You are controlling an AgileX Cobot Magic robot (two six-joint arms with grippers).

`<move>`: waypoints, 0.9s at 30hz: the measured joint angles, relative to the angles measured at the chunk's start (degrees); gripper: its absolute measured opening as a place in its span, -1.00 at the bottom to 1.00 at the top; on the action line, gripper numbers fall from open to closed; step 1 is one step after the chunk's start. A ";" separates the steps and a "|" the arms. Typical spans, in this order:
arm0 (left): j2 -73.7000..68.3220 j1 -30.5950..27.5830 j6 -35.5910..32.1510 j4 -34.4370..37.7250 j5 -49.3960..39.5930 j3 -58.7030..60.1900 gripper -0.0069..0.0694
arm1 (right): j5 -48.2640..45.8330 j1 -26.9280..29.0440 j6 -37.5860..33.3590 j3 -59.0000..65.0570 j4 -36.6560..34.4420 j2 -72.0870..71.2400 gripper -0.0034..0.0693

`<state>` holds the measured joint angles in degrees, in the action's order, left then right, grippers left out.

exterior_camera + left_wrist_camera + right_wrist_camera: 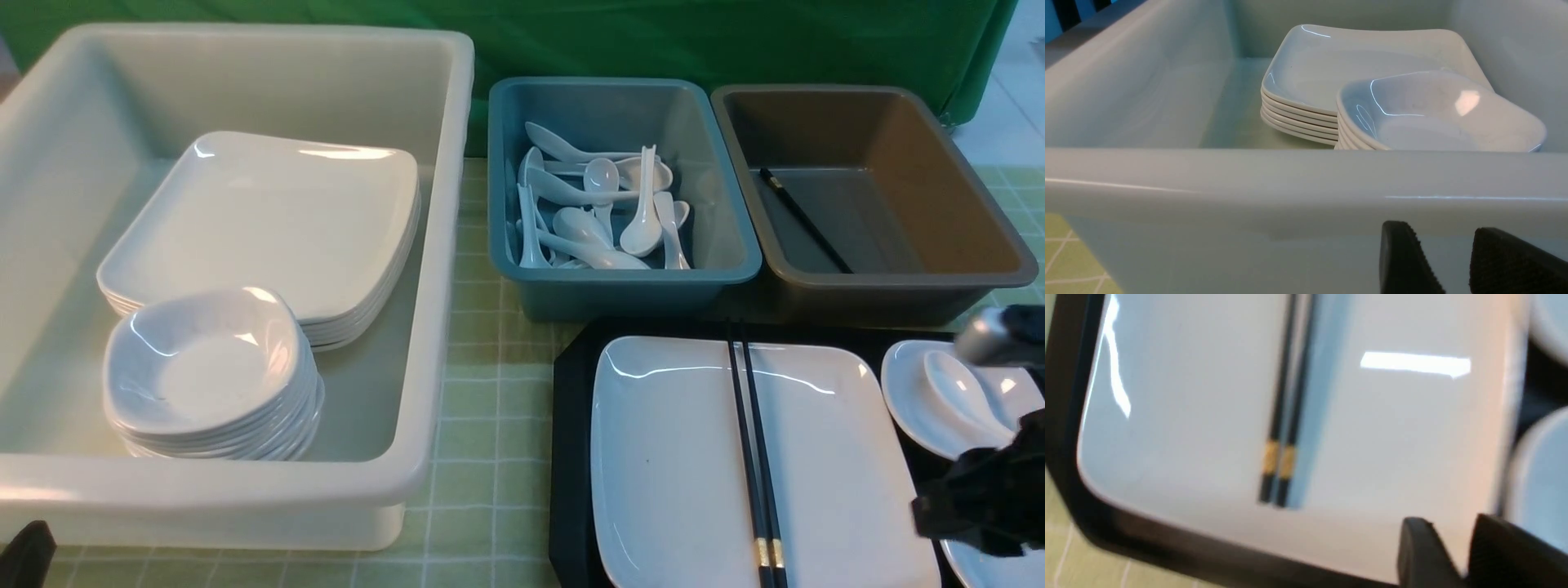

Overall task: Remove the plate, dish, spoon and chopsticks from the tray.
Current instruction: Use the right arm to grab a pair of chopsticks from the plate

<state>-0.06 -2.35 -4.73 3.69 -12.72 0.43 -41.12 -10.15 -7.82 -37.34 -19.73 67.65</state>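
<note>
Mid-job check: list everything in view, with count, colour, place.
tub: one, white, left
plate stack: one, white, in tub
dish stack: one, white, in tub
blue bin: one, blue, centre back
spoons: many, white, blue bin
brown bin: one, brown, back right
stick: count unclear, black, brown bin
tray: one, black, front right
plate: one, white, on tray
chopsticks: two, black, across plate
dish: one, white, tray's right
spoon: one, white, in dish
second dish: one, white, tray's near-right corner
left tool: one, black, by tub
right tool: one, black, over tray
</note>
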 joint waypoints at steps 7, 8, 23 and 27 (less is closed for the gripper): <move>0.00 0.00 0.00 0.00 0.00 0.00 -0.22 | 5.33 -14.41 7.14 -4.36 3.41 13.83 0.07; 0.00 0.00 0.00 0.00 0.00 0.00 -0.22 | 5.41 -15.38 8.87 -5.61 5.09 15.15 0.07; 0.00 0.00 0.00 0.00 0.00 0.00 -0.22 | 2.82 -21.79 27.62 -17.81 18.08 29.54 0.30; 0.00 0.00 0.00 0.00 0.00 0.00 -0.22 | 2.26 -21.79 27.73 -17.81 18.14 31.34 0.31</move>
<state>-0.06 -2.35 -4.73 3.69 -12.72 0.43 -38.86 -31.94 19.91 -55.15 -1.59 98.99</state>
